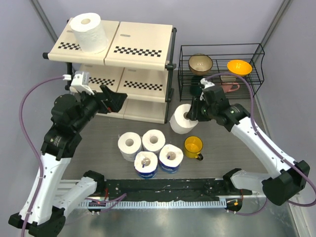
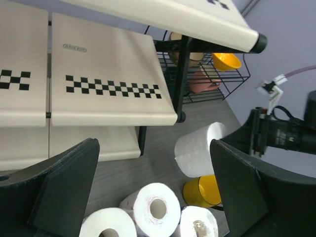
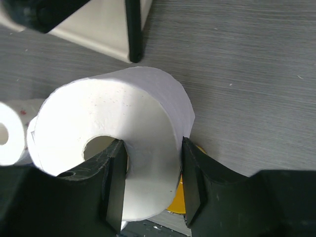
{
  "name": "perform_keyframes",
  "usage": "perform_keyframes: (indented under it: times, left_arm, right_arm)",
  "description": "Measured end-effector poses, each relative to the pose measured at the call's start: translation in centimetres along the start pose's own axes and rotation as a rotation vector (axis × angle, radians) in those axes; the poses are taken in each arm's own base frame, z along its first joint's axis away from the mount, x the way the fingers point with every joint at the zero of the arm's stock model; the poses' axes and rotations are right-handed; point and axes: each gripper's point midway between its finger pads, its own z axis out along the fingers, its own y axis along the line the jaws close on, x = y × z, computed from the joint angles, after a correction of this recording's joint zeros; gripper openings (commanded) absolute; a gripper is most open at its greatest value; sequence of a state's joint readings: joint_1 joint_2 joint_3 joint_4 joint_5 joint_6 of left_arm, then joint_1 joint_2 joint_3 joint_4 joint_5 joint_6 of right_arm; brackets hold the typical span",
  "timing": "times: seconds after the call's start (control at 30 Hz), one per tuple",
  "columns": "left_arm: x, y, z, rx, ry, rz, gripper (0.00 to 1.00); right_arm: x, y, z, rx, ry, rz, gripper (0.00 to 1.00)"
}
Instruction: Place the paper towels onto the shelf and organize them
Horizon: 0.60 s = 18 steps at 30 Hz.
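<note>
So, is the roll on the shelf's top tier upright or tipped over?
Upright: the paper towel roll stands on end on the shelf top board, hollow core facing up.

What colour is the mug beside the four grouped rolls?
Yellow; the mug shows best in the top external view.

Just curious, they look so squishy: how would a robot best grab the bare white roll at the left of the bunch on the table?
Probably from above: the bare roll stands on end, hollow core up, so one jaw can drop into the core and the other pinch the wall from its free left side; other rolls crowd its right.
</note>
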State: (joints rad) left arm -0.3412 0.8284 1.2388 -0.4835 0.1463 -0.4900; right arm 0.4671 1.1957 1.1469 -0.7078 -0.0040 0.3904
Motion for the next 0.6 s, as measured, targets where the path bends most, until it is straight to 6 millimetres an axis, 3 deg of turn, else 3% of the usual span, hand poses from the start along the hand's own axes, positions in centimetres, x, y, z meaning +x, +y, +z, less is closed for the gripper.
perform_keyframes:
  times: [0.2,0.4,0.6]
  left_arm:
    - [1.4,1.7,1.4,-0.067,0.045,-0.002,1.00]
    - [1.8,2.2,1.6,-0.091,0.060,-0.005,1.00]
    - [2.3,3.6,1.3,-0.166,0.075,0.002,1.00]
  right_arm:
    - [0.2,4.5,-3.0,-0.095,-0.027,-0.103,0.06]
    - [1.2,9.3,-5.4,-0.202,-0.008,-0.221,0.07]
    - [3.1,13.5,-4.7,-0.245,0.052,-0.341,0.08]
